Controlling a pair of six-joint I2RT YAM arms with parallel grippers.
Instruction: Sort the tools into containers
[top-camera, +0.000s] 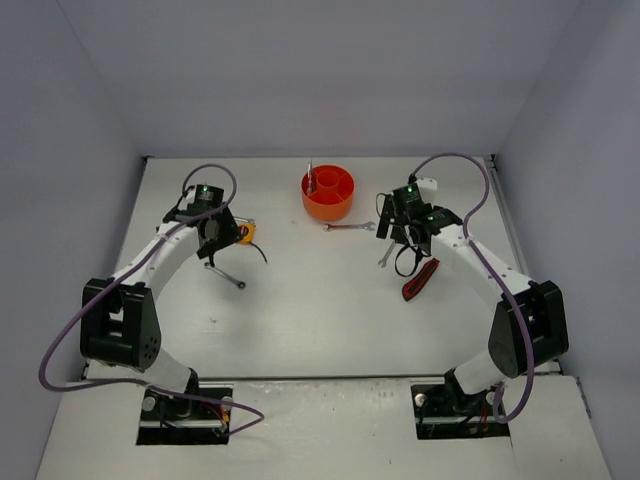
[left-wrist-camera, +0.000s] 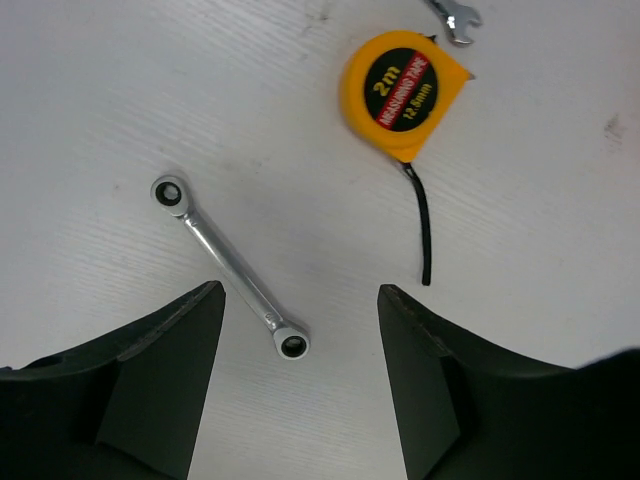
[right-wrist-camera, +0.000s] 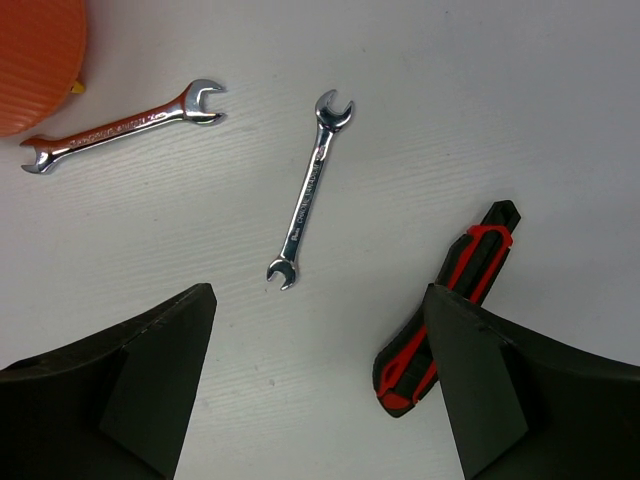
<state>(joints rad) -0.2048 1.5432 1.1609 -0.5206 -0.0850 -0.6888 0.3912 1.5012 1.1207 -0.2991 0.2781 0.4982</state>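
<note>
The round orange tub (top-camera: 328, 193) stands at the back middle, with thin tools (top-camera: 311, 177) sticking up from its left compartment. My left gripper (top-camera: 213, 242) is open and empty above a silver ring wrench (left-wrist-camera: 230, 267), whose near end lies between the fingers. The yellow-black tape measure (left-wrist-camera: 402, 92) lies just beyond, with another wrench tip (left-wrist-camera: 455, 18) past it. My right gripper (top-camera: 403, 238) is open and empty above the table. A small open-end wrench (right-wrist-camera: 310, 203) lies ahead of it, a second wrench (right-wrist-camera: 120, 126) lies near the tub (right-wrist-camera: 38, 55), and the red-black utility knife (right-wrist-camera: 447, 305) lies beside the right finger.
Grey walls close in the white table (top-camera: 300, 320) on the left, back and right. The tape measure's black strap (left-wrist-camera: 423, 230) trails toward my left gripper. Both arms' purple cables loop above the table.
</note>
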